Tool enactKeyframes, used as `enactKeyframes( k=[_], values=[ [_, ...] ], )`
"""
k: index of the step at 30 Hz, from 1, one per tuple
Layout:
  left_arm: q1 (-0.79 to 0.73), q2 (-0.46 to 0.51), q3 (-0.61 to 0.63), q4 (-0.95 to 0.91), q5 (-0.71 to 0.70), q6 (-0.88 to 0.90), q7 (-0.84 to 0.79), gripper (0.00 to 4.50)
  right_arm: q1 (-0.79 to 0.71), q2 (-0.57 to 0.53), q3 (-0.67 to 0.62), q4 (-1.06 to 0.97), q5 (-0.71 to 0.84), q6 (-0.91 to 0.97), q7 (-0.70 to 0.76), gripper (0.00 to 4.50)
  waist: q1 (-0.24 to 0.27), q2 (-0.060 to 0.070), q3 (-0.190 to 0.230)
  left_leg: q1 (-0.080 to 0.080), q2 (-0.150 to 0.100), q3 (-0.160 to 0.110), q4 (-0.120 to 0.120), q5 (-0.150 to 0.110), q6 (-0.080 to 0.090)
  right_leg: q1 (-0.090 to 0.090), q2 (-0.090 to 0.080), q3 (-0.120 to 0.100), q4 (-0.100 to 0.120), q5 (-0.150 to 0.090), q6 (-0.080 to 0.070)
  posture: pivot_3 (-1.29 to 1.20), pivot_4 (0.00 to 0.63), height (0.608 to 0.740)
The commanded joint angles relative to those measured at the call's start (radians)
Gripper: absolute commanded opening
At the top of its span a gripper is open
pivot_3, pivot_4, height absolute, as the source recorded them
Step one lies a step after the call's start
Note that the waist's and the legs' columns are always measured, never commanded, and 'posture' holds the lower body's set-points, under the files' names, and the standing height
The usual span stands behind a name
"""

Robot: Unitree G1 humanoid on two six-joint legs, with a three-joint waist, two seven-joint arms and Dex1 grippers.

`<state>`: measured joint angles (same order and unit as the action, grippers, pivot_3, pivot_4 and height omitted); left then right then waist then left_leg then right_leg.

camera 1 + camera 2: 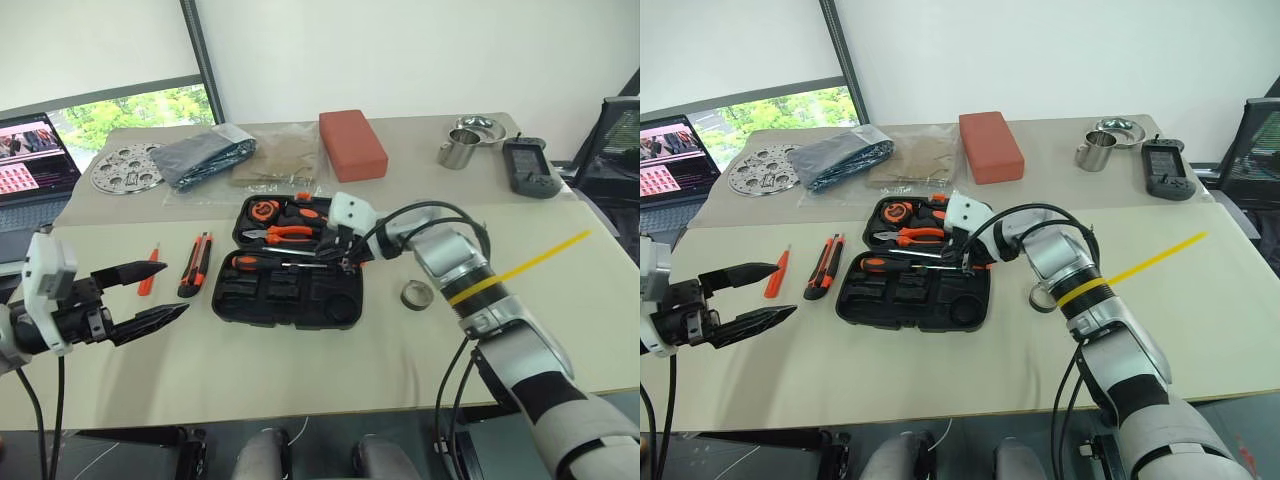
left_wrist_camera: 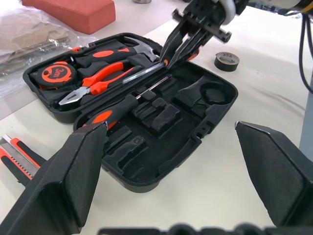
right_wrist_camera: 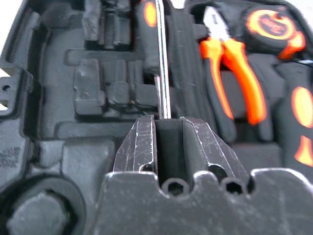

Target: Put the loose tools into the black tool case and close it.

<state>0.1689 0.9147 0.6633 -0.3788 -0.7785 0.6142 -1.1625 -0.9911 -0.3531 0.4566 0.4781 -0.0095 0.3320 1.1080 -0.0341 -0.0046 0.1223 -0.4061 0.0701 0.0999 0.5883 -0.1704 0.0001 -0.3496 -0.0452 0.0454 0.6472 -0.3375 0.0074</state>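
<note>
The black tool case [image 1: 290, 275] lies open on the bench [image 1: 300, 370], near the middle, with room in front of it toward the near edge. The right end effector [image 2: 182, 51] hangs over the case's hinge line, its fingers nearly closed on the handle of a screwdriver [image 2: 139, 76]. The right wrist view shows the metal shaft [image 3: 161, 73] running out from between the fingertips over the moulded slots, which the head views leave unclear. The left wrist view shows a second screwdriver [image 2: 120, 107] lying in the near half, beside the pliers [image 2: 98, 81], tape measure [image 2: 54, 76] and hammer [image 2: 129, 46].

The left end effector [image 1: 150, 290] hovers wide open and holding nothing, left of the case. Between them on the bench lie the utility knife [image 1: 196, 264] and the thin orange screwdriver [image 1: 148, 275]. The small tape roll [image 1: 417, 294] sits just right of the case, near the right arm. A red block [image 1: 352, 144] lies well behind.
</note>
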Motion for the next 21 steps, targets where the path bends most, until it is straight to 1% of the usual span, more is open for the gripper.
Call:
enactKeyframes(
  k=[1,6,12,21],
  values=[
    [0.035,0.016,0.057,-0.03,-0.031,-0.005,-0.04,4.5,-0.007,0.023,0.003,0.0,-0.021,-0.022,0.011,0.44,-0.004,0.0,0.0,0.0,0.0,0.001,0.0,0.0,0.0,-0.001,0.0,0.0,0.0,0.0,0.0,0.0,0.15,0.74],
    [0.057,0.049,0.074,-0.009,-0.03,-0.016,-0.104,4.5,0.0,0.048,0.011,0.046,-0.051,-0.065,0.0,0.44,-0.009,0.0,0.0,0.001,0.004,0.004,-0.001,0.0,0.0,-0.002,0.002,-0.001,0.0,0.001,-0.003,0.0,0.15,0.74],
    [0.041,0.067,0.087,0.009,-0.051,-0.018,-0.16,4.5,0.011,0.074,0.018,0.076,-0.076,-0.094,0.009,0.44,-0.007,0.0,0.0,0.002,0.006,0.009,-0.001,0.0,-0.001,-0.003,0.002,-0.001,0.0,0.001,-0.003,0.0,0.15,0.74],
    [0.027,0.084,0.074,0.035,-0.029,-0.03,-0.177,4.5,0.006,0.109,0.006,0.161,-0.106,-0.168,-0.022,0.44,-0.01,-0.001,-0.001,0.007,0.009,0.013,-0.001,-0.002,-0.004,-0.002,0.002,-0.001,0.0,0.001,-0.005,0.0,0.15,0.74]
  ],
)
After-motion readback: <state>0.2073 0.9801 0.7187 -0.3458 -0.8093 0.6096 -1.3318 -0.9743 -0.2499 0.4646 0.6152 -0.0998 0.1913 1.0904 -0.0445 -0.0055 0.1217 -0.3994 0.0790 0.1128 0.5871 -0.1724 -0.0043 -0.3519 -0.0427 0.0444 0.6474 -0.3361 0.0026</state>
